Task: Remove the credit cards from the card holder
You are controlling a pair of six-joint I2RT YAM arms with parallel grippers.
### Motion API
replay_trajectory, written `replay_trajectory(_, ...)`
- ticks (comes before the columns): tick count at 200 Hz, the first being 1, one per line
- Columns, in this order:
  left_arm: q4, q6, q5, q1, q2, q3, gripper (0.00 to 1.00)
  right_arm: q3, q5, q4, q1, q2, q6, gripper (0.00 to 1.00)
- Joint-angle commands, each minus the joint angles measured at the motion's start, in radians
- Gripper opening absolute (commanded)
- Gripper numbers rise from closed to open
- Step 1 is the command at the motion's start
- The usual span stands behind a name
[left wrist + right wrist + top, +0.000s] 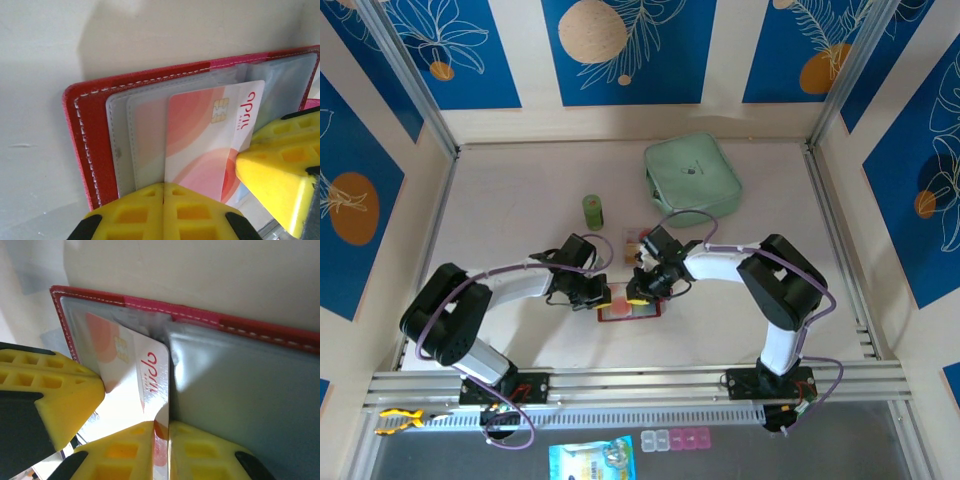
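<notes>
Red card holder [630, 311] lying open on the worktop [510, 180], left tool [163, 192] closed at its sleeve edge, right tool [161, 429] pinching a credit card [145, 375] — card partly out of its sleeve

Readable text: one word, "april", on the credit card [200, 140].

In the left wrist view the word runs in red lower-case letters along the white end strip of the card, just beside the gold chip. A row of tiny red capitals beside it is too small to read with certainty. The right wrist view shows the same red "april" on the card, turned on its side. In the top view, a small dark mark on the mint-green pouch [692, 180] cannot be read.
</notes>
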Motion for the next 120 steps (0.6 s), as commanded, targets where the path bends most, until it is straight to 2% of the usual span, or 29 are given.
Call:
replay_trajectory(1,-0.059,0.006,-0.039,-0.006,0.028,-0.008,0.05,-0.016,-0.049,0.039,-0.007,-0.039,0.016,0.15)
replay_trajectory(66,-0.061,0.008,-0.045,-0.006,0.026,-0.005,0.06,-0.049,-0.051,0.045,-0.034,-0.051,0.002,0.06)
replay_trajectory(120,-0.052,0.007,-0.041,-0.006,0.042,0.01,0.06,-0.057,0.013,-0.082,-0.08,-0.117,-0.084,0.03)
